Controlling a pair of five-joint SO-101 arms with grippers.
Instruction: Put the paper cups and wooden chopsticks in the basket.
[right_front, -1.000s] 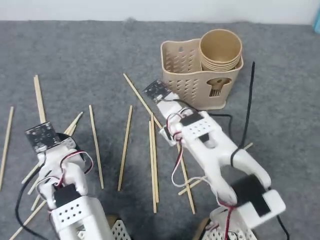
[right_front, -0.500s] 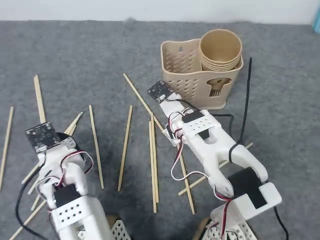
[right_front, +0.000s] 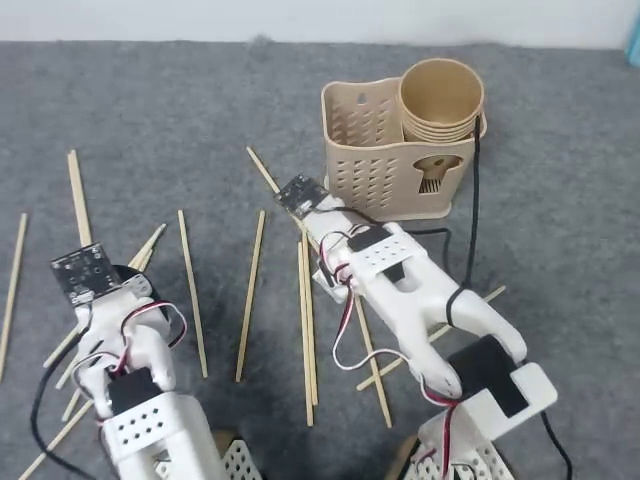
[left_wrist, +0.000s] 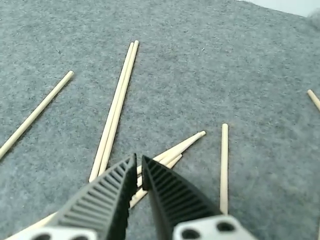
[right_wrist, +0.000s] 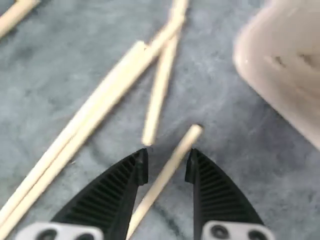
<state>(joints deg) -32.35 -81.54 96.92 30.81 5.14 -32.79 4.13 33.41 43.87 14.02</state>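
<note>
High view: basket stands upright at far right-centre of the gray mat, w/ a stack of paper cups in its right compartment. Can't tell what's in the left compartment.

R arm stretches from the near right edge toward the basket, wrist just in front of the basket's left corner. R gripper sits low over the mat, fingers spread. One chopstick lies btwn them w/ a gap each side, so it's not pinched. Its end sits just past the fingertips and the basket wall is close by. Beside it lies a pair of sticks, side by side and touching.

L arm is at near left. L gripper has fingers pressed almost together w/ only a thin slit, holding nothing. It hangs over a few crossed sticks. Ahead lies a touching pair, w/ a single stick off to one side.

More loose sticks are scattered over the mat btwn the arms and at far left, all outside the basket.
</note>
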